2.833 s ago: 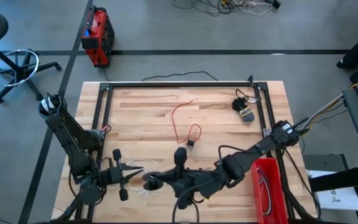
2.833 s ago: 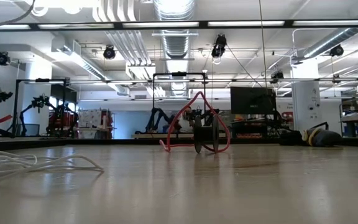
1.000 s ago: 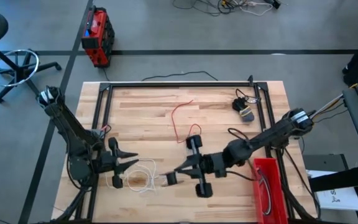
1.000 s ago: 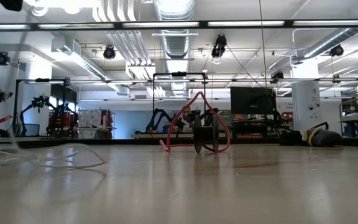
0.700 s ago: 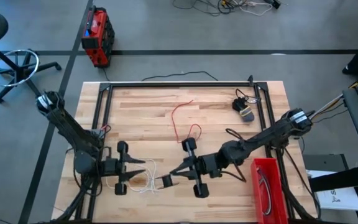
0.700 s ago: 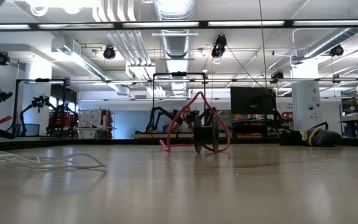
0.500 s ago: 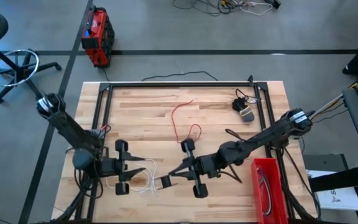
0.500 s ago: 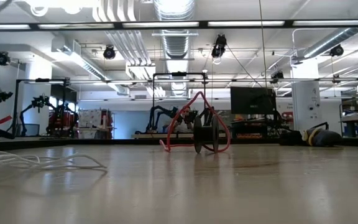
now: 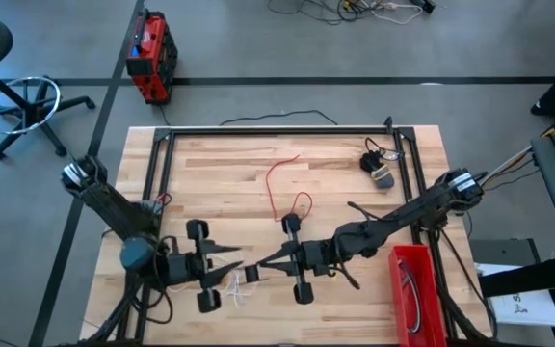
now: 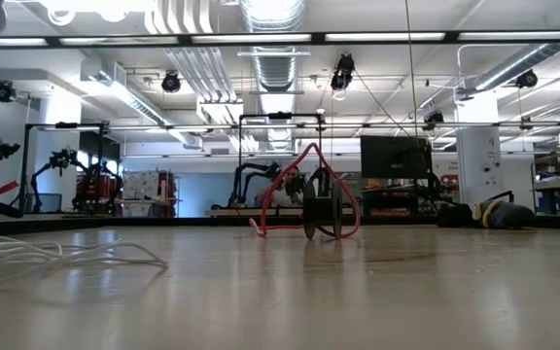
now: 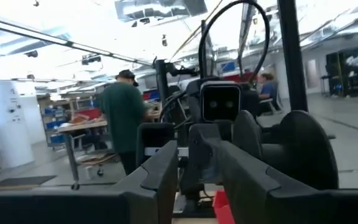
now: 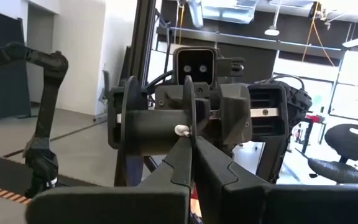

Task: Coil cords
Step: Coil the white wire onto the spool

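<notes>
The white cord (image 9: 238,289) lies bunched on the table near the front edge, between my two grippers; the low view shows its loops (image 10: 56,255) flat on the wood. My right gripper (image 9: 261,262) comes in level from the table's right and is shut on the rim of a black spool. My left gripper (image 9: 236,260) faces it from the left, open, its fingers (image 11: 166,171) apart just over the cord. The red cord (image 9: 279,181) lies loose mid-table, one loop standing up (image 10: 304,165). The black cord (image 9: 379,166) sits coiled at the far right. My right gripper pinches the rim of the black spool between its two fingertips. The fingers lie level and point toward the table's left. The white cord lies slack on the table below.
A black frame rail (image 9: 277,130) runs round the wooden tabletop. A red bin (image 9: 414,289) stands at the near right corner. The far left of the wood is bare. A person shows in the room behind, in the left wrist view.
My left gripper has moved toward the table's right and a little nearer, closing on my right gripper. My right gripper has edged toward the left. The white cord, earlier spread in loose loops by the left gripper, still lies in loops, now partly hidden by that gripper.
</notes>
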